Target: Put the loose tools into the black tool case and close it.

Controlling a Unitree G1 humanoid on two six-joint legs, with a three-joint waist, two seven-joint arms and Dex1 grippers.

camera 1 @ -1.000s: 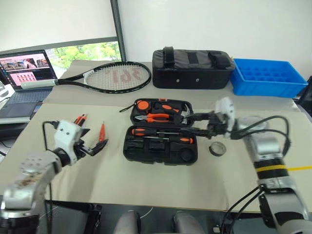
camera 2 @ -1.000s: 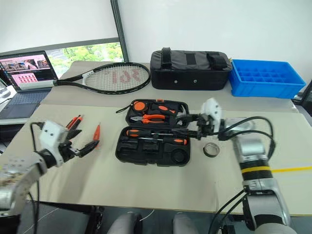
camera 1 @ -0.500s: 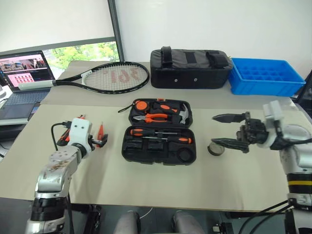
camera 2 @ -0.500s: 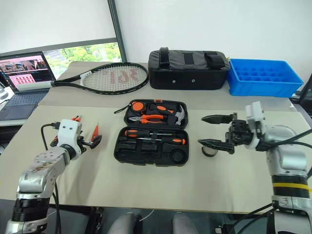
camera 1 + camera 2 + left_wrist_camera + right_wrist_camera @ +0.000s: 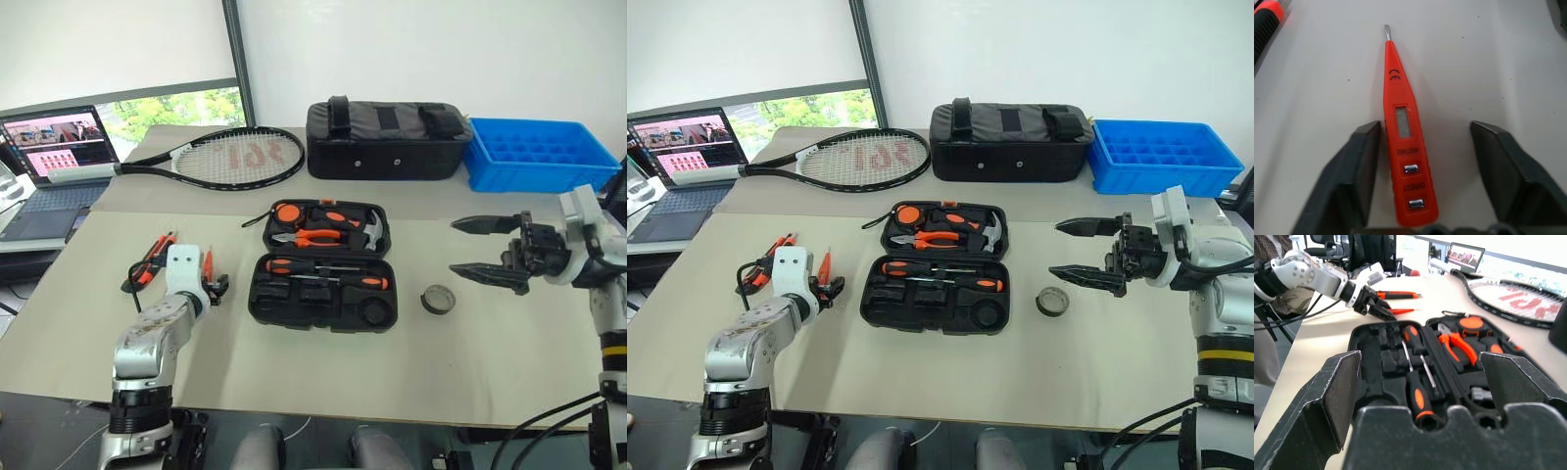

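Small orange plastic tester screwdriver (image 5: 1403,147) lies flat on beige surface (image 5: 294,382), left of centre, between left pincer (image 5: 1425,161) fingers, gapped, not yet gripping. Next: close, lift to open black ribbed case (image 5: 323,279). Right pincer (image 5: 490,250) wide open, empty.

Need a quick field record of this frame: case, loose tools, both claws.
case: black tool case open on the table, pliers and screwdrivers already in its slots
left claw: left claw open, fingers either side of the small orange screwdriver, which lies flat on the table
right claw: right claw open, in the air right of the case
tape roll: tape roll on the table, right of the case, below the right claw
other loose tools: orange-and-black tools left of the left claw
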